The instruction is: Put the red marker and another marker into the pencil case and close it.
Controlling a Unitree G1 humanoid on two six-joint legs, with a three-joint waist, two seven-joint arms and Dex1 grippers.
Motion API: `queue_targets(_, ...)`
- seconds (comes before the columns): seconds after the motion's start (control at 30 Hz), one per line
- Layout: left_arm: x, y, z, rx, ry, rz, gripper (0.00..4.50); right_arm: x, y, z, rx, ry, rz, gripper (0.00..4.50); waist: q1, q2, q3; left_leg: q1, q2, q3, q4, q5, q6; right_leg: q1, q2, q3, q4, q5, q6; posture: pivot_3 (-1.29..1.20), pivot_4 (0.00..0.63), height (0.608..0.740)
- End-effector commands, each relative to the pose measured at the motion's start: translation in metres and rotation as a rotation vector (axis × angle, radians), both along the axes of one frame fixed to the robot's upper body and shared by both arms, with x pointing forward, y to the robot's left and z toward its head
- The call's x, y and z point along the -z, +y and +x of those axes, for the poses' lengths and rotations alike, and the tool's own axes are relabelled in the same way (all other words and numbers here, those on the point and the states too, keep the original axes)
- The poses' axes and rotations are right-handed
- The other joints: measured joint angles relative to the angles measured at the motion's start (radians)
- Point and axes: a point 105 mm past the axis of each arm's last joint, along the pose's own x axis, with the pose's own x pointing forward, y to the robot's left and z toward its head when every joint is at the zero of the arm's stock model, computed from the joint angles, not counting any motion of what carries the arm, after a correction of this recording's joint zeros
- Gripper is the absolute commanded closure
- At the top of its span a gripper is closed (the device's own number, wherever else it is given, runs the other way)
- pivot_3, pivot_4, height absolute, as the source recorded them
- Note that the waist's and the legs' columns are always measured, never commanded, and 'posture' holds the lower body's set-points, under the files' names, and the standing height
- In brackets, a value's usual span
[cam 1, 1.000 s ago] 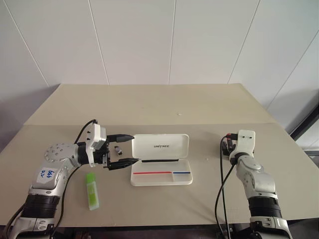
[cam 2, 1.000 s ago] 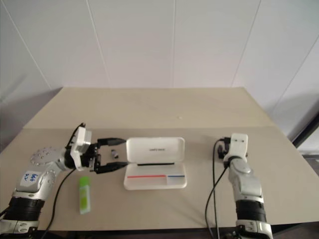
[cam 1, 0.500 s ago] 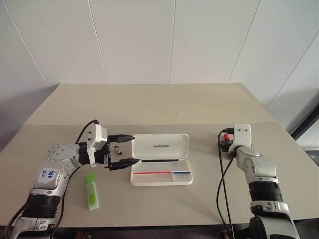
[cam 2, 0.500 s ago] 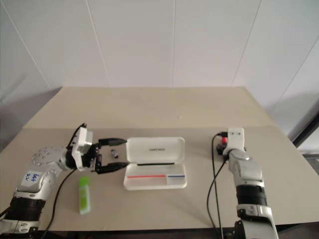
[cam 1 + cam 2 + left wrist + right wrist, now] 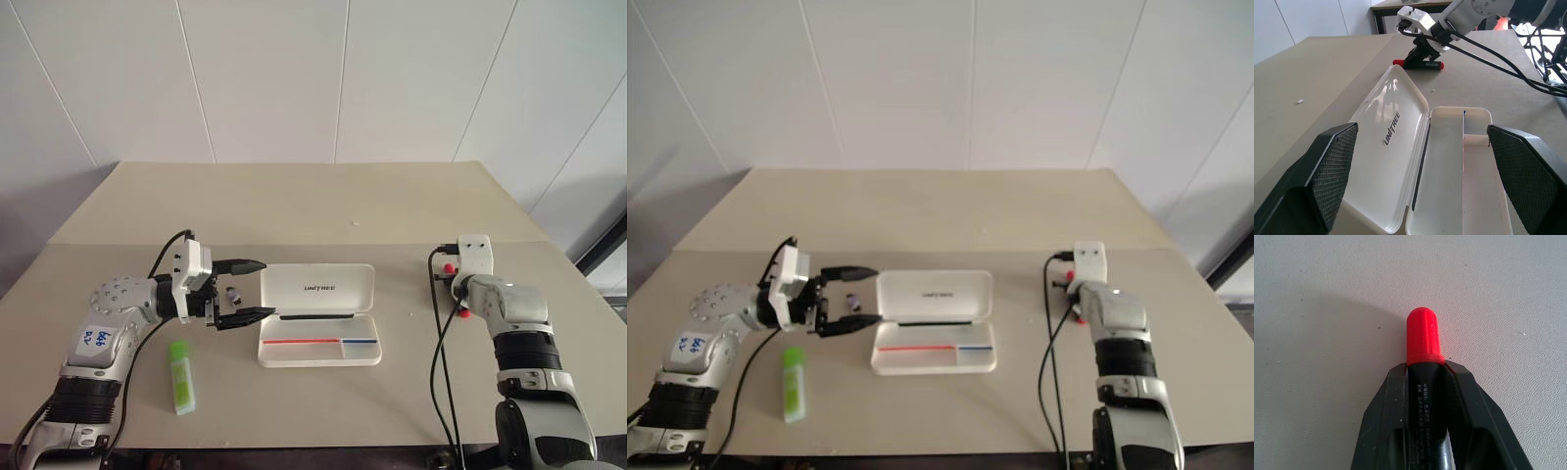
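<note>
Right wrist view: right gripper (image 5: 1427, 396) has just clamped red marker w/ black barrel (image 5: 1423, 340) on tan table (image 5: 1327, 293); next, white open pencil case (image 5: 318, 323). Left gripper (image 5: 245, 291) gapes.

The beige table (image 5: 323, 206) carries the open white case (image 5: 318, 328), lying just past the spread left jaws. The green marker (image 5: 181, 375) lies beside and below them. The red marker (image 5: 1422, 340) lies between the right jaws.

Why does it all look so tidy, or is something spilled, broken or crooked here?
Nothing stands out. The pencil case lies open and flat, the green marker lies beside it, and the right gripper is closed on the red marker.
</note>
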Motion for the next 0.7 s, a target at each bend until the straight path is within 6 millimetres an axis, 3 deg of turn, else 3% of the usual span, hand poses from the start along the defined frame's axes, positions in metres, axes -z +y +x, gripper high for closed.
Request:
queue_targets(0.03,-0.008,-0.002,0.0,0.008,-0.039,-0.004,0.0,-0.014,-0.006,0.0,0.01,-0.035,-0.027,3.13,0.0,0.0,0.0,0.0,0.0,0.0,0.0,0.0,0.0,0.0,0.0,0.0,0.0,0.0,0.0,0.0,0.15,0.74)
queue_targets(0.23,-0.008,-0.001,0.001,0.009,-0.041,-0.004,0.0,-0.039,-0.002,0.002,-0.088,-0.138,-0.047,3.13,0.0,0.001,0.001,0.0,0.0,0.0,0.0,0.0,0.0,0.0,0.0,0.0,0.0,0.0,0.0,0.0,0.15,0.74)
queue_targets(0.47,-0.007,0.0,0.002,0.005,-0.041,-0.018,0.0,-0.08,-0.007,-0.013,-0.302,-0.23,-0.248,3.13,0.001,0.002,0.001,-0.001,0.0,0.0,-0.001,0.0,0.0,0.0,0.0,0.0,-0.001,0.0,0.001,0.0,0.15,0.74)
queue_targets(0.7,-0.011,0.003,0.004,-0.014,-0.078,-0.082,0.0,-0.114,0.03,-0.041,-0.659,-0.301,-0.382,3.13,-0.003,0.002,0.001,-0.001,0.0,0.001,-0.001,0.0,0.0,0.0,0.0,0.0,-0.002,0.0,0.001,0.0,0.15,0.74)
